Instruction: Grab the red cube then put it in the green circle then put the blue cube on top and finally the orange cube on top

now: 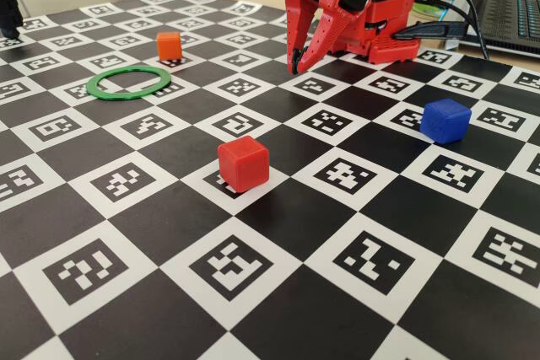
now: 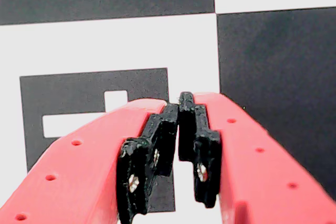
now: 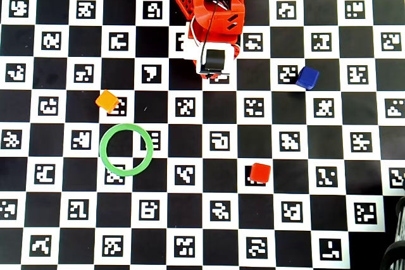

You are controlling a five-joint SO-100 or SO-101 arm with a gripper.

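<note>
The red cube (image 1: 244,163) sits alone on the checkered board, also in the overhead view (image 3: 259,172). The green circle (image 1: 129,82) lies flat and empty at the left (image 3: 126,150). The orange cube (image 1: 169,45) stands just behind it (image 3: 107,100). The blue cube (image 1: 445,120) rests at the right (image 3: 307,77). My red gripper (image 1: 294,67) hangs folded near the arm's base, tips just above the board, far from every cube. In the wrist view the gripper (image 2: 180,103) is shut and empty; its black pads (image 2: 197,129) meet at the tips.
The board of black and white marker squares (image 1: 278,233) covers the table. The arm's red base (image 3: 212,4) stands at the board's far edge. A laptop (image 1: 510,14) and cables lie behind the base at the right.
</note>
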